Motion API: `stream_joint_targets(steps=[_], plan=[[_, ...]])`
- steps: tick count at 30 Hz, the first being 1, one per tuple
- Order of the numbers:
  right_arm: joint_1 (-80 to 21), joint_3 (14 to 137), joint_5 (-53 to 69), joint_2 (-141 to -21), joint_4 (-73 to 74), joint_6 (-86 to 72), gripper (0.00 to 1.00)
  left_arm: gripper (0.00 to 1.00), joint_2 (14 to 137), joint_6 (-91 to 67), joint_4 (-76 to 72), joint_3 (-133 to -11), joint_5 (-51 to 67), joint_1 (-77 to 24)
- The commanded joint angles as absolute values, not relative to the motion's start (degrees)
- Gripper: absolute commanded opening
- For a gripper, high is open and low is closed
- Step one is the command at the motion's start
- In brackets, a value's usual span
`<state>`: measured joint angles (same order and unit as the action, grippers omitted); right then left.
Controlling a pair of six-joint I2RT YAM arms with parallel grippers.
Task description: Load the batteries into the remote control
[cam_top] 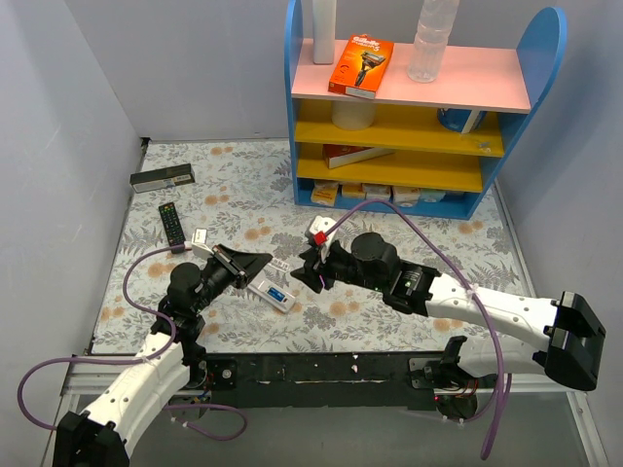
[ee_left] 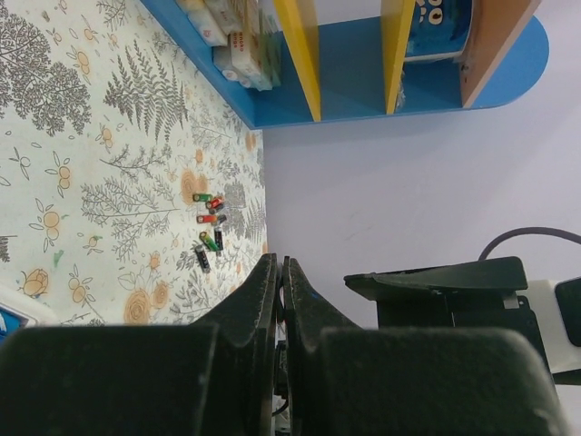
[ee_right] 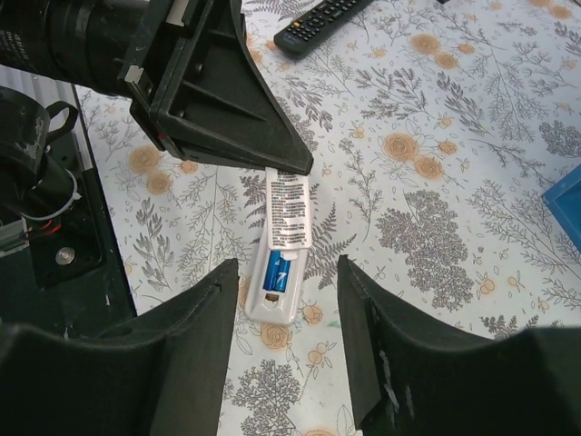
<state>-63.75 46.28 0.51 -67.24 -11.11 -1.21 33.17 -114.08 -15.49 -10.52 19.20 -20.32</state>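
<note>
On your left, the left gripper is sitting with its two fingers almost shut on a white piece. It is pointing across the flowery cloth toward the loose batteries. Those batteries are lying in a little bunch on the cloth, ahead of the left fingers and apart from them. Red, green and black ones are pointing different ways. Moving right, the white remote control is lying flat with its back open, and one blue battery is sitting in the slot. Your right gripper is hanging right over the remote control with its fingers apart and holding nothing, so the right arm is the nearer one to it. The remote control's long side is running straight away from the right gripper, in line with the gap between its fingers. The open slot is lying at the near end, and the label is on the separate white piece in the left gripper's tip. I am guessing the next battery is going to need lining up along that long side. In the top view the loose batteries are looking too small to pick out. In the right wrist view the slot is showing with the blue battery in it.
</note>
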Motion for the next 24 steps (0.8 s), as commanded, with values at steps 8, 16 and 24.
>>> stream_joint_targets(steps=[8, 16, 24], plan=[[-63.6, 44.1, 3.9, -68.0, -21.9, 2.4, 0.57, 0.0, 33.0, -122.9, -20.7, -9.8, 19.2, -20.1], [-63.6, 44.8, 5.5, -70.9, -23.7, 3.1, 0.52, 0.0, 33.4, -122.6, -24.6, -9.4, 19.9, -20.0], [-63.6, 44.9, 2.0, -72.3, -25.8, 2.6, 0.45, 0.0, 34.4, -121.7, -25.7, -10.0, 20.3, -20.0]])
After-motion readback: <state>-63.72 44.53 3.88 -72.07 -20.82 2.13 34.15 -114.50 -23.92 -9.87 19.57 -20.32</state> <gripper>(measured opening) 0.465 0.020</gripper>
